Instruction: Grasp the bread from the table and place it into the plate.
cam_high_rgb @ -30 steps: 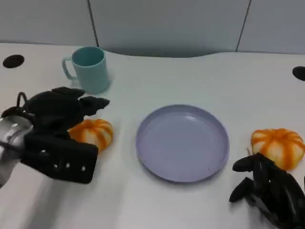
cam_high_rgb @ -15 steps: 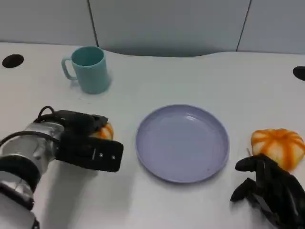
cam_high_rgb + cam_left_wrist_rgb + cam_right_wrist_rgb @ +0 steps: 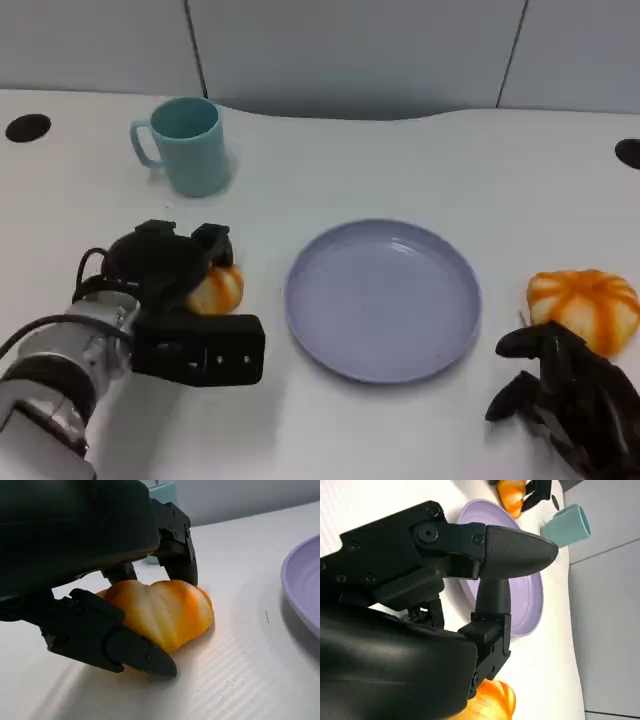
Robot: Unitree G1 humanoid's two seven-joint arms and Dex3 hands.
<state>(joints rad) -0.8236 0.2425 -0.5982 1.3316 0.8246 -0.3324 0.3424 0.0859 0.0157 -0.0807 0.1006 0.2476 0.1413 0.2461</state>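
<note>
Left of the plate (image 3: 383, 298), the left hand (image 3: 165, 265) arches over the bread (image 3: 160, 611), fingers (image 3: 112, 642) clasping it on the table (image 3: 420, 170).

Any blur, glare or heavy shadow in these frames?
Head view: even light, soft glare on the plate. Left wrist view: left hand and bread sharp, shadow beneath them. Right wrist view: right hand close and dark, the mug small behind it.

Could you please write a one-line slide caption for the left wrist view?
Black left hand closes its fingers around the orange striped bread roll on the white table.
</note>
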